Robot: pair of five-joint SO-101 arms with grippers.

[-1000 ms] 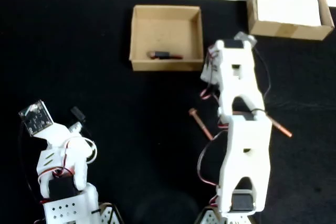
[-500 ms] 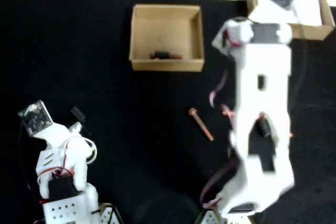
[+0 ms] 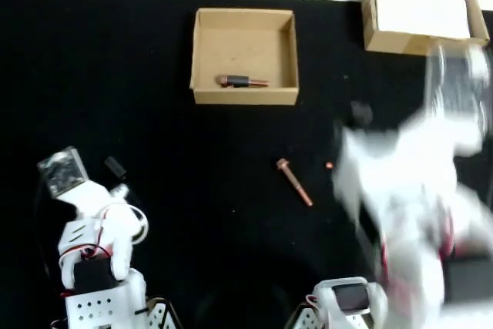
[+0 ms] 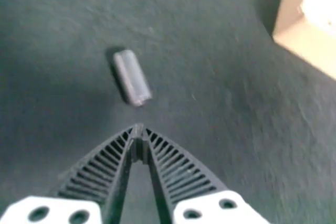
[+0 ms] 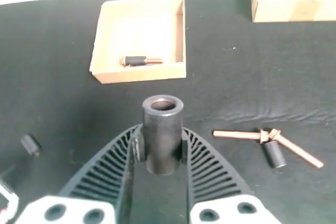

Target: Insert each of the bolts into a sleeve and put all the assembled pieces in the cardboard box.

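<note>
My right gripper [image 5: 161, 139] is shut on a black sleeve [image 5: 163, 121], held upright with its bore showing. Beyond it stands the cardboard box [image 5: 102, 40] holding one assembled bolt and sleeve [image 5: 140, 61]. Two copper bolts [image 5: 239, 135] [image 5: 296, 151] lie crossed on the cloth beside a loose sleeve [image 5: 274, 154]. My left gripper [image 4: 137, 129] is shut and holds nothing, just short of a small dark sleeve [image 4: 132, 77] lying on the cloth. In the high view the box [image 3: 245, 96] holds the assembled piece [image 3: 241, 81], one bolt [image 3: 294, 182] lies mid-table, and the right arm [image 3: 416, 206] is a blur.
A second cardboard box [image 3: 370, 17] with a white inside stands at the back right corner. The left arm [image 3: 96, 229] sits at the front left with the small sleeve [image 3: 114, 166] beside it. Black cloth covers the table.
The right arm has lifted high and shifted a little to the right, uncovering the table's middle. The left arm has shifted slightly.
</note>
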